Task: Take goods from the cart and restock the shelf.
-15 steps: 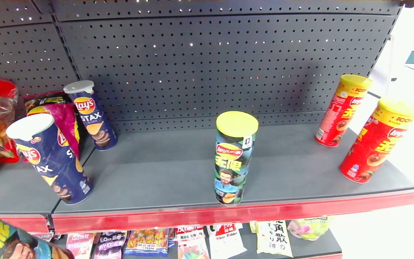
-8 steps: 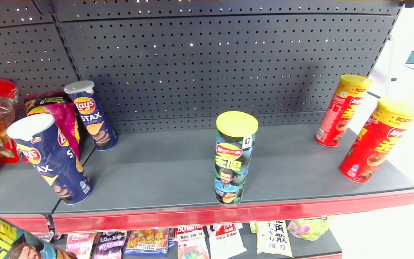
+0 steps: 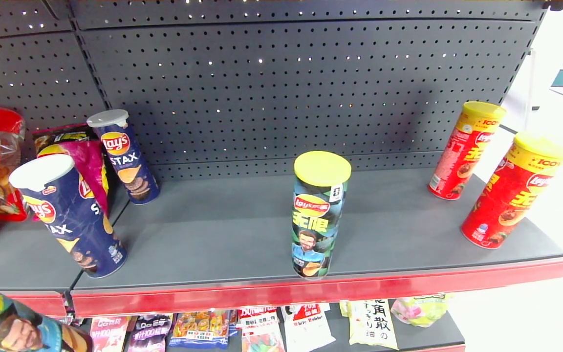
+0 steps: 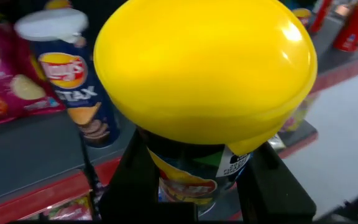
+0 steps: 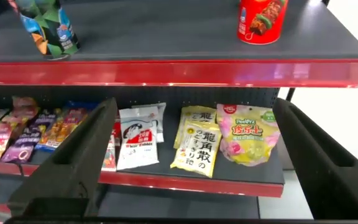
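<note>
The left gripper (image 4: 201, 186) is closed on the held can (image 4: 204, 74), a black finger (image 4: 129, 180) on each side of its body below the yellow lid. In the head view this can sits low at the near left, in front of the shelf (image 3: 242, 234) edge. On the shelf a matching can (image 3: 318, 215) stands upright near the front lip, about mid-width. A near blue can (image 3: 69, 215) and a far blue can (image 3: 124, 156) stand to the left, and two red cans (image 3: 465, 149) stand at the right end. The right gripper (image 5: 194, 155) is spread wide and holds nothing, facing the snack packets (image 5: 204, 140) on the lower shelf (image 5: 229, 183).
</note>
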`<state>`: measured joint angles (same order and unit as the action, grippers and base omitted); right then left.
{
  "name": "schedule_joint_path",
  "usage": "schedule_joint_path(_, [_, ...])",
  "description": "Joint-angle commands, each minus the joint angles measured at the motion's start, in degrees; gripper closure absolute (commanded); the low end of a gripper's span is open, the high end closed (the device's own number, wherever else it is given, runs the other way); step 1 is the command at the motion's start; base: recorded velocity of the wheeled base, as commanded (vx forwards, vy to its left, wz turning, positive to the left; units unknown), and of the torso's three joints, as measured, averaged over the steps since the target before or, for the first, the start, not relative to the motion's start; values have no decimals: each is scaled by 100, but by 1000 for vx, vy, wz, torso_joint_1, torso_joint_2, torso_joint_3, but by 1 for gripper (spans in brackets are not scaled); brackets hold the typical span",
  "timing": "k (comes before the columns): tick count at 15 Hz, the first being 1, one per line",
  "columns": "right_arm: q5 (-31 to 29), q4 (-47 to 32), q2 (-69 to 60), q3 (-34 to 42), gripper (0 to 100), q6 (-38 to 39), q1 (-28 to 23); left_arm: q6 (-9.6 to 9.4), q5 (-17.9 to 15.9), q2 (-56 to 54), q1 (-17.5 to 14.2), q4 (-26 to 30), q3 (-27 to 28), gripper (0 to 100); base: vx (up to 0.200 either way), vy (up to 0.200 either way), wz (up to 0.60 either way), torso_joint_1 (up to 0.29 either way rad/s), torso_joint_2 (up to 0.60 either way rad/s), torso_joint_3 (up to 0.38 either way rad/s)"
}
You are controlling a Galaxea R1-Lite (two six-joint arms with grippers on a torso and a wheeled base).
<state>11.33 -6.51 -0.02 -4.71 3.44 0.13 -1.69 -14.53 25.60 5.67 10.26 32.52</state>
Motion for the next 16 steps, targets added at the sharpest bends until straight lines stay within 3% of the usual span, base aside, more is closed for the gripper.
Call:
schedule_joint_path(1, [19,9,134,-4,0,122,22,-6,161,-55,-13,2,87,100,0,0,0,0,0,0])
schedule_joint_path(5, [-25,62,11,57,0,-230,4,-33,390,-134,-13,-7,43,100,0,0,0,0,0,0])
schedule_joint_path(7, [-95,97,2,57,0,-71,4,-375,583,-125,-31,-7,26,100,0,0,0,0,0,0])
schedule_joint_path(8, [-122,97,2,57,0,-71,-5,-455,618,-143,-31,-7,8,100,0,0,0,0,0,0])
schedule_joint_path(12, [-737,537,2,286,0,-317,-13,-463,618,-125,-22,-7,52,100,0,0,0,0,0,0])
schedule_joint_path(16, [-649,519,11,277,0,-177,-5,-586,618,-152,-22,-7,35,100,0,0,0,0,0,0])
